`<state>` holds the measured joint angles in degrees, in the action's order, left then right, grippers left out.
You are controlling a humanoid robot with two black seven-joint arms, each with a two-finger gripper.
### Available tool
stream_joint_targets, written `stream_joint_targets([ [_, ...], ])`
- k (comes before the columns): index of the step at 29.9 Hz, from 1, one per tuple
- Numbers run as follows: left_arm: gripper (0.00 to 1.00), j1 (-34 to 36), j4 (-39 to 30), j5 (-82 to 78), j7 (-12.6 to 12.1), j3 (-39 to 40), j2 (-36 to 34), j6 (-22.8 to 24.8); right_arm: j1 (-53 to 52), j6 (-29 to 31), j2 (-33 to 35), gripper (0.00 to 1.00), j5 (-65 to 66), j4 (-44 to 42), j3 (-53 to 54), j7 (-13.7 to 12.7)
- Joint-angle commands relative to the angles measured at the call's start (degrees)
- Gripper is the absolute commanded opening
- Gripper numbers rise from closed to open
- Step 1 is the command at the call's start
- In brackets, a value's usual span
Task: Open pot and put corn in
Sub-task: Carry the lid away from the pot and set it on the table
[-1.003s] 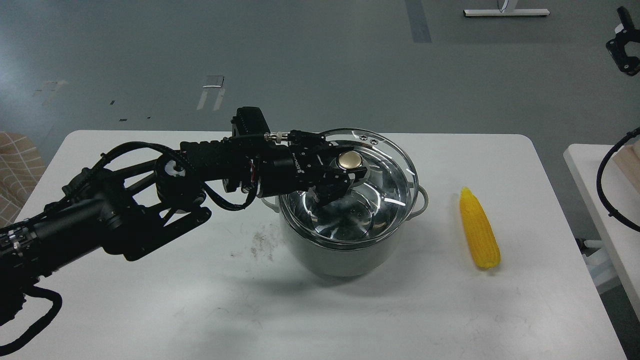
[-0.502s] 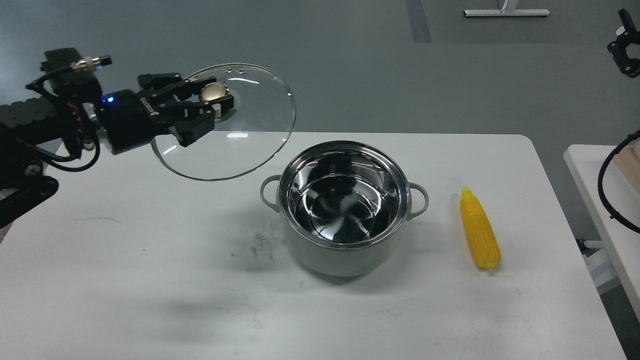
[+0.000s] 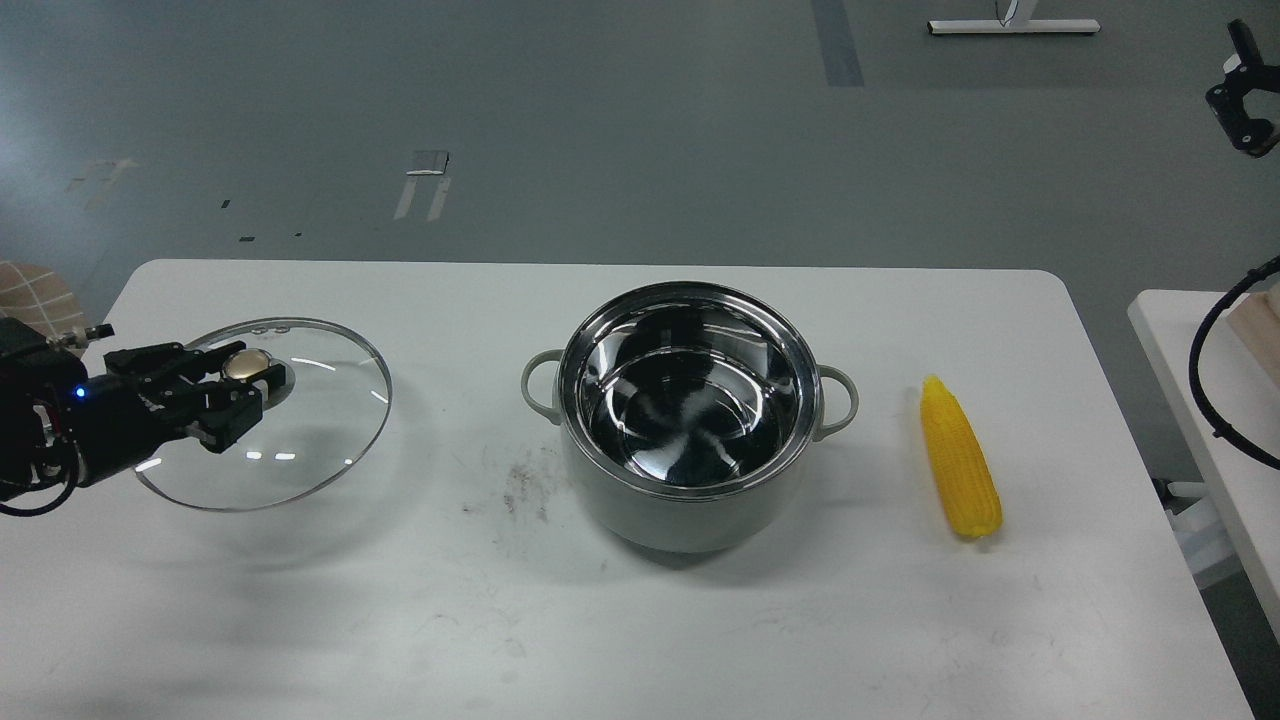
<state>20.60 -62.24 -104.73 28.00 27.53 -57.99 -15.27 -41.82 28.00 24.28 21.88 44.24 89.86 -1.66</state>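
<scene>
The pot [image 3: 688,420] stands open mid-surface [image 3: 640,620], the corn [image 3: 959,458] apart at its 3 o'clock with bare room between. My left tool [image 3: 245,385] grips the lid [image 3: 300,440] knob near the 9 o'clock edge. I cannot tell my right tool's [image 3: 1240,90] state.

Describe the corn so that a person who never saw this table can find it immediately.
On the white table, find the round grey-green pot near the middle, standing open. The corn lies flat on the tabletop to the pot's right, apart from it. It is the only bright yellow thing there: a tapered, kernel-textured cob.
</scene>
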Motion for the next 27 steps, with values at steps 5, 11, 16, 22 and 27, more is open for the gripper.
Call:
stream_joint_targets([
  [5,0.32,-0.3,7.7,-0.4,0.0,-0.2,5.6,-1.0,1.1,0.0,0.5,1.0,0.0,2.8,0.0,-0.1],
  [11,0.62,-1.0,8.2,-0.6,0.0,-0.4,6.0,-1.0,1.3,0.0,0.2,1.0,0.0,2.8,-0.1,0.0],
  [16,0.83,-0.6,8.2,0.0,0.0,-0.3,5.8,-0.9,1.5,0.0,0.2,1.0,0.0,2.9,-0.1,0.0],
  [22,0.93,3.4,8.0,2.9,0.0,0.8,5.7,-0.5,1.8,0.0,0.6,1.0,0.2,2.8,-0.1,-0.3],
  [27,0.94,14.8,7.9,20.2,0.0,0.4,5.6,5.5,2.5,0.0,3.1,1.0,4.1,2.8,-1.7,-0.5],
])
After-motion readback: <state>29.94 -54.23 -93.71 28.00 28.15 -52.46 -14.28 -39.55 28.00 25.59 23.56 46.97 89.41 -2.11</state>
